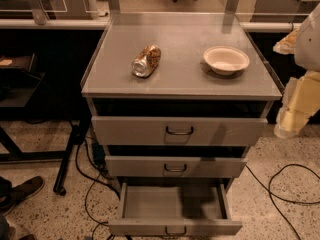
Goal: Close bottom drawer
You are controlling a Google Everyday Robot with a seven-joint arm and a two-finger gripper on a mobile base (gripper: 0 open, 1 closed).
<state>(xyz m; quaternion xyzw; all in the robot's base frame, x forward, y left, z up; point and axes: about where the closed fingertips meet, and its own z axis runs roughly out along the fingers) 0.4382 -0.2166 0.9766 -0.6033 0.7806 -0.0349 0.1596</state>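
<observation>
The bottom drawer (175, 227) is the lowest of three grey metal drawers in the cabinet (180, 84). It stands pulled far out toward me, and its bare inside (172, 202) shows. Its small dark wire handle (175, 231) sits at the centre of the front panel, at the frame's lower edge. My arm (306, 39) hangs at the right edge of the view, beside the cabinet's right side. My gripper (286, 127) is at the arm's pale lower end, higher than the top drawer, apart from the cabinet and well above the bottom drawer.
The middle drawer (175, 166) and top drawer (179, 130) sit above it. A lying can (146, 61) and a white bowl (226, 59) rest on the cabinet top. Cables (280, 184) run over the floor on both sides. A shoe (21, 189) and a black stand leg (70, 149) are at the left.
</observation>
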